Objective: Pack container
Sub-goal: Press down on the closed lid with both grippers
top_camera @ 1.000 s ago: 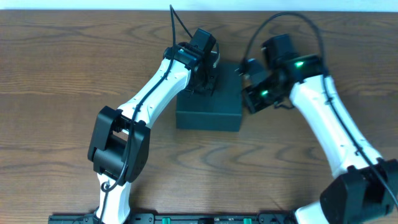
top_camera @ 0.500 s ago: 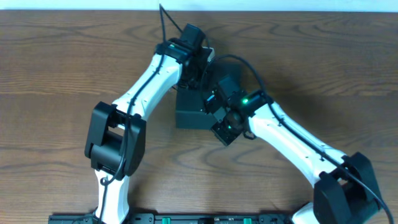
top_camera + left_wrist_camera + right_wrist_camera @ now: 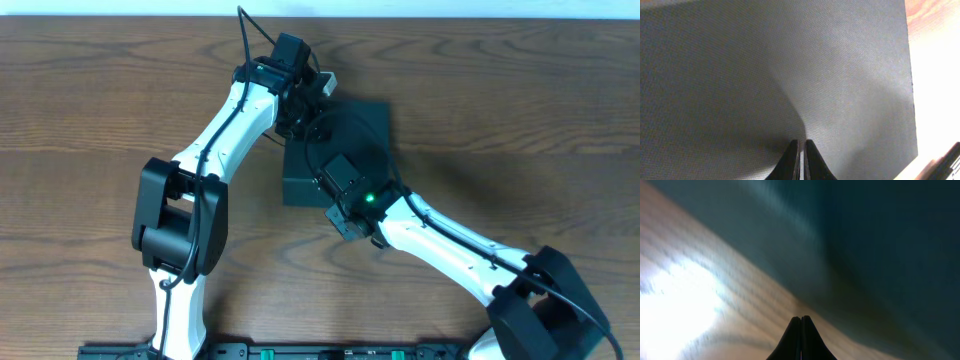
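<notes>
The container [image 3: 362,130] is a dark teal-green square box with its lid down, at the middle of the table. My left gripper [image 3: 303,103] is over its back left corner. In the left wrist view the gripper [image 3: 801,143] is shut and empty, its tips close over the matte lid [image 3: 765,75]. My right gripper [image 3: 338,186] is at the box's front edge, hidden under its wrist. In the right wrist view the gripper [image 3: 801,318] is shut and empty, low over the table, with the box's side wall [image 3: 880,230] just ahead; the picture is blurred.
The wooden table [image 3: 100,120] spreads to all sides of the box. The two arms come close together at the box without crossing. The table's back edge runs along the top of the overhead view.
My right arm has swung from the box's right side round to its front edge. My left gripper has shifted a little back and left over the box's corner.
</notes>
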{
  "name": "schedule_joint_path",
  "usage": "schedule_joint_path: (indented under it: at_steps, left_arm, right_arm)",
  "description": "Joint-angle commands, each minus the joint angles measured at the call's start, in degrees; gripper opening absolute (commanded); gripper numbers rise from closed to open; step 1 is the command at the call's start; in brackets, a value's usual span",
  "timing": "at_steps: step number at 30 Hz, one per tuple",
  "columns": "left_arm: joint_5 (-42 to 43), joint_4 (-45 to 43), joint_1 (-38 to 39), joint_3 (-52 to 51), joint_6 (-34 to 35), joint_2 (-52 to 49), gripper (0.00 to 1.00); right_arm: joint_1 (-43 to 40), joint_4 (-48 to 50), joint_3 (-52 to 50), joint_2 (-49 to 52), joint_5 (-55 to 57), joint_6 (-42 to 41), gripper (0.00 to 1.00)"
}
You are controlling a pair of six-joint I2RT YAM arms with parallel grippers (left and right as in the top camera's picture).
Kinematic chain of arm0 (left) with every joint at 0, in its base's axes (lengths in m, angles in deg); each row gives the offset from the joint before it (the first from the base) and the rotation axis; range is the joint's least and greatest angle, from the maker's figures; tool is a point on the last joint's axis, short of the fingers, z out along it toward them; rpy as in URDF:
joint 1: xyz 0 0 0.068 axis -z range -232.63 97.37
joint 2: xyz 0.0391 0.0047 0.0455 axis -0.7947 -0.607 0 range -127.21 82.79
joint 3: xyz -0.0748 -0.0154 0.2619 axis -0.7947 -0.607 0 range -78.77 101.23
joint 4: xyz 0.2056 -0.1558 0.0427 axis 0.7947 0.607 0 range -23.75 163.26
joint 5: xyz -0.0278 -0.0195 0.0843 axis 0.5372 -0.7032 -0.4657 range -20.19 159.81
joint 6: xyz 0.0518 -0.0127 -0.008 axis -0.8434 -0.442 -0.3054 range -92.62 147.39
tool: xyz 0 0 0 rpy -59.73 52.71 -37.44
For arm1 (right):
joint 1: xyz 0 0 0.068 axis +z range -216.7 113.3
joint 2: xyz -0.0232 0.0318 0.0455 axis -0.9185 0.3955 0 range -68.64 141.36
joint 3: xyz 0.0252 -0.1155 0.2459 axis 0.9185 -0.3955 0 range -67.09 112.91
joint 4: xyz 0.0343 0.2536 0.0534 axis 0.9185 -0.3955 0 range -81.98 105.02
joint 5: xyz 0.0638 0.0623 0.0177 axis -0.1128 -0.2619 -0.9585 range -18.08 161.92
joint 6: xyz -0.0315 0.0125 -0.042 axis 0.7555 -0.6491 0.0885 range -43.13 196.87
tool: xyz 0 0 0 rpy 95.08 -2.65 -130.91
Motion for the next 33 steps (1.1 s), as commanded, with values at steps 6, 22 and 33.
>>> schedule_joint_path:
  at_steps: [6,22,33]
  left_arm:
    - [1.09,1.11,-0.11,-0.35,-1.27,-1.73,0.06]
    - [2.6,1.6,-0.13,-0.35,-1.25,-1.73,0.06]
    - [3.65,1.53,-0.13,-0.35,-1.25,-1.73,0.06]
  right_arm:
    - [0.31,4.33,-1.14,0.81,0.15,-2.99,0.02]
    - [0.26,17.75,-9.49,0.94,6.34,-11.13,0.02]
    - [0.24,22.01,-10.14,2.89,13.49,-20.72,0.02]
